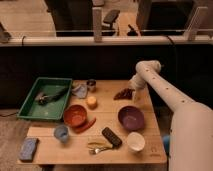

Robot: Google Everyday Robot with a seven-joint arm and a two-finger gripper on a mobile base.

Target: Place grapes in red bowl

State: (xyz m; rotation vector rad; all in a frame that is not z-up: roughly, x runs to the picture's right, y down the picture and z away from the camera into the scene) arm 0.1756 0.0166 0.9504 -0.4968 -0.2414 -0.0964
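The grapes, a flat dark reddish-purple bunch, lie on the wooden table near its far right edge. The red bowl, orange-red and deep, stands left of the middle, well apart from the grapes. My gripper hangs down from the white arm right next to the bunch, on its right side, low over the table. The arm hides where the gripper meets the bunch.
A purple bowl stands in front of the grapes, a white bowl nearer the front. A green tray holds tools at the left. A thin red chili, black remote, blue cup, yellow item, metal can and blue sponge lie about.
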